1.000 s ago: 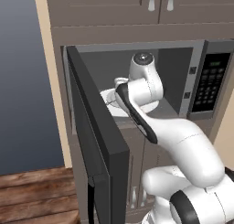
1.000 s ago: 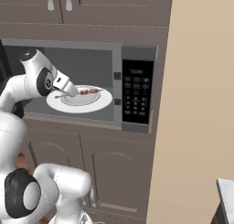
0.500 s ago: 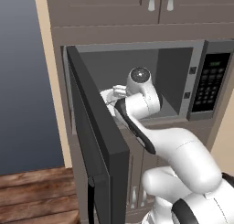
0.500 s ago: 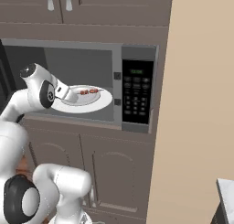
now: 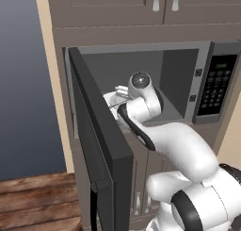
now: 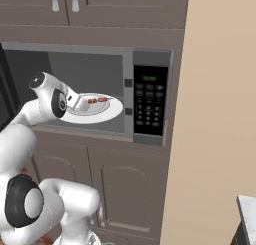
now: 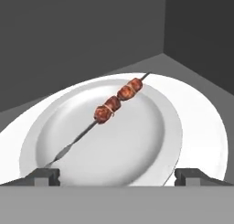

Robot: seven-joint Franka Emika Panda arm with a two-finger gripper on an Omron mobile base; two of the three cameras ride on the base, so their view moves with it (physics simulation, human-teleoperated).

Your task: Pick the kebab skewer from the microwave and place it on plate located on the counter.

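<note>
Approach to the skewer, lying on a white plate inside the microwave, meat toward 1 o'clock. The gripper is held open, empty; it is best centred across the bare stick below the meat.

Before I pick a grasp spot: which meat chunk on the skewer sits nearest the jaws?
On the kebab skewer, the chunk at the row's bare-stick end, lowest in the hand view; the other chunks sit farther up toward the far tip.

Glossy white rounded arm segments, dark grey joint rings, small dark fingertips.
</note>
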